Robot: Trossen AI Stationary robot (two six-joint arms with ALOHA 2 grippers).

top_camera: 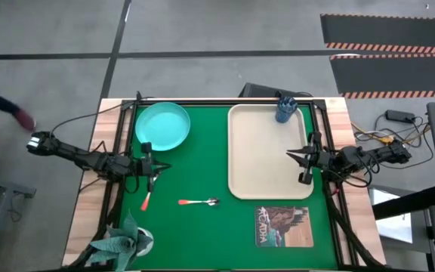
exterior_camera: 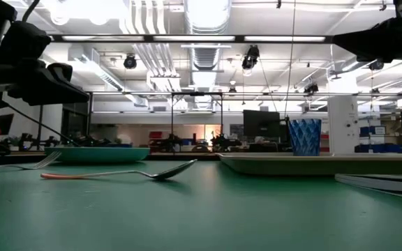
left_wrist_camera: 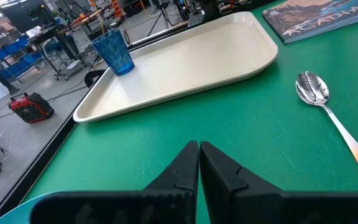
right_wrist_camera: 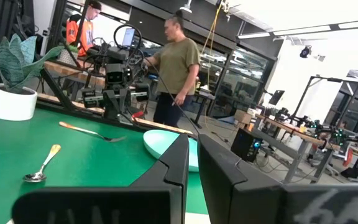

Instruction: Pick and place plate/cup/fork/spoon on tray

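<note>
Closed, empty, left tool (top_camera: 159, 168) hangs beside the fork (top_camera: 148, 193) — spoon (top_camera: 198, 202) nearby; right tool (top_camera: 296, 165) near-closed over the tray (top_camera: 248, 159).

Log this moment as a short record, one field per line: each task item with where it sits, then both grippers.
cup: standing upright on the tray, in a far corner
plate: on the green mat, left of the tray, off it
spoon: lying on the mat between plate and tray
fork: on the mat beside the left gripper
left gripper: shut, empty, above the mat near the plate
right gripper: nearly closed, empty, over the tray's right edge
items on tray: cup only
</note>
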